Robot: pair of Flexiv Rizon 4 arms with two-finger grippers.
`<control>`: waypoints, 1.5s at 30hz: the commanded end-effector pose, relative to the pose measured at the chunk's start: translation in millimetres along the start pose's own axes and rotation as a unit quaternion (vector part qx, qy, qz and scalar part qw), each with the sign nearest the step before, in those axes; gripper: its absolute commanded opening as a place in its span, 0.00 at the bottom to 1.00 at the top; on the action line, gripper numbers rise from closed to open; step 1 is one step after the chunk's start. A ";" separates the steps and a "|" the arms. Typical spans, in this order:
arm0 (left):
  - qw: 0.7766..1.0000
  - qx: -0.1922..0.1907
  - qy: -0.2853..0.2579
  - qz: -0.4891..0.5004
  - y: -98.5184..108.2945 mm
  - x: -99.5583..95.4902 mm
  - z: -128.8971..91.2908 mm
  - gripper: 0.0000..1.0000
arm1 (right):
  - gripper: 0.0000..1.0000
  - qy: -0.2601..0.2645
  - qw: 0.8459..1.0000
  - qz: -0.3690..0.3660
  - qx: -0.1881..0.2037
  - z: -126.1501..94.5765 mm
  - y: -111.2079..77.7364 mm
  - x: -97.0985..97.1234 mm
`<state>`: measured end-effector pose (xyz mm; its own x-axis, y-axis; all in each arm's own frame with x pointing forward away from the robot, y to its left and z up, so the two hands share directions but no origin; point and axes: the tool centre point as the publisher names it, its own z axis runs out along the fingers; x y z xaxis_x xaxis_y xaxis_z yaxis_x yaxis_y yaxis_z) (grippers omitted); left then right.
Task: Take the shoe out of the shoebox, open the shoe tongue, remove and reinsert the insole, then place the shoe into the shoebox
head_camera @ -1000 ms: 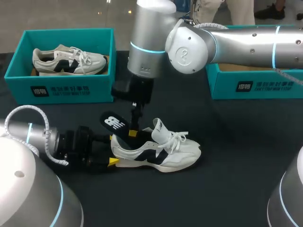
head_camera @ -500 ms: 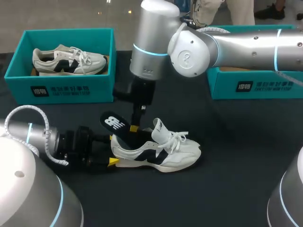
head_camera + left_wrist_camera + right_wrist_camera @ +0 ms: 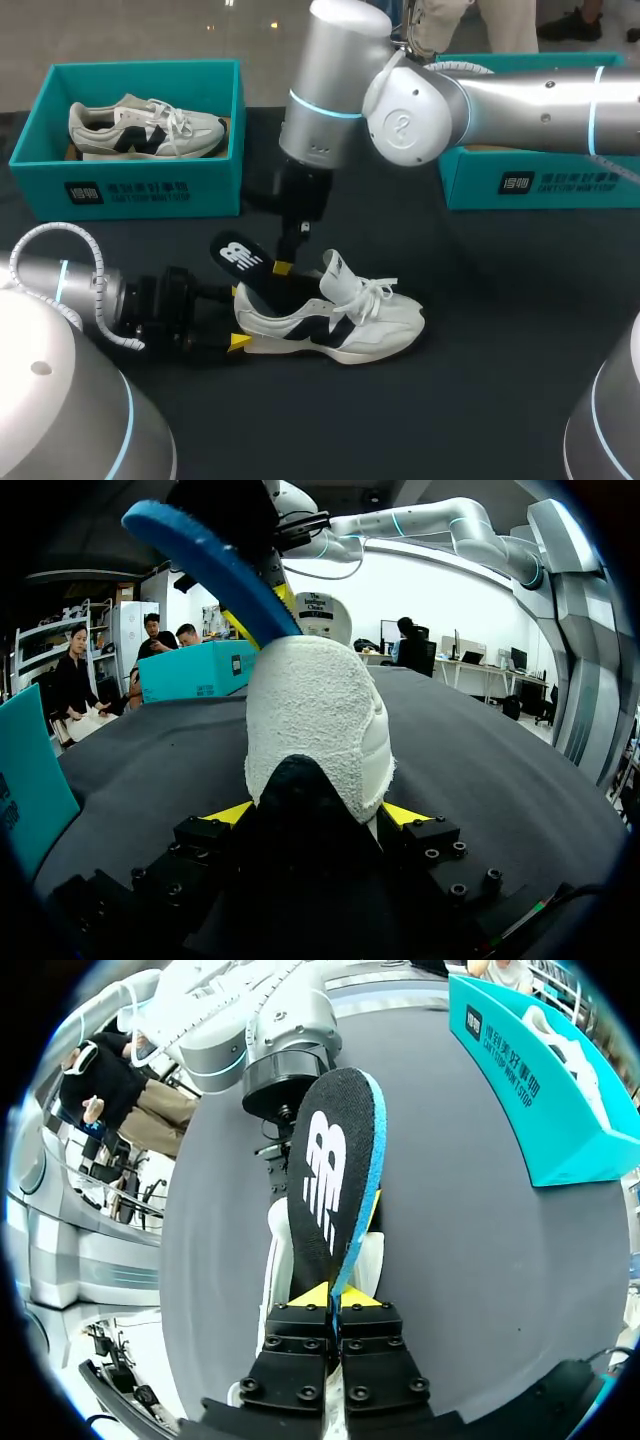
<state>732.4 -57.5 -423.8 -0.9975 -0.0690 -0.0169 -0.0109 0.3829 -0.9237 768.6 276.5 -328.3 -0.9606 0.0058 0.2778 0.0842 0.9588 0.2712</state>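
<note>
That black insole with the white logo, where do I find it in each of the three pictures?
Head view: the insole slants up over the heel of the white shoe, pinched by the right gripper.
Left wrist view: the insole shows its blue underside, rising above the shoe's heel.
Right wrist view: the insole stands between the gripper's fingers, logo facing the camera.
Shared landmark: the white shoe, just below the insole in all three.
</note>
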 end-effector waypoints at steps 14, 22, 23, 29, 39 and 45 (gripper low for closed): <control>1.000 -0.001 -0.001 0.000 1.0 0.8 1.3 0.00 | 0.00 -0.070 0.996 -0.010 -0.058 -69.3 29.0 4.7; 1.000 -0.001 -0.001 0.000 1.0 0.8 1.3 0.00 | 0.00 -0.123 0.989 -0.016 -0.076 -123.7 46.5 -9.9; 1.000 -0.001 -0.001 0.000 1.0 0.8 1.3 0.00 | 0.00 -0.131 0.988 -0.019 -0.075 -132.6 49.7 -10.6; 1.000 -0.001 -0.001 0.000 1.0 0.8 1.3 0.00 | 0.00 -0.159 0.982 -0.029 -0.093 -154.7 57.0 -20.8; 1.000 -0.001 -0.001 0.000 1.0 0.8 1.3 0.00 | 0.00 -0.159 0.982 -0.029 -0.093 -154.7 57.0 -20.8; 1.000 -0.001 -0.001 0.000 1.0 0.8 1.3 0.00 | 0.00 -0.159 0.982 -0.029 -0.093 -154.7 57.0 -20.8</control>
<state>732.4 -57.6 -423.8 -0.9975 -0.0690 -0.0169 -0.0108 0.3828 -0.9238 834.1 287.1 -175.2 -0.9968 0.0705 -0.0364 0.0466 0.8917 0.4502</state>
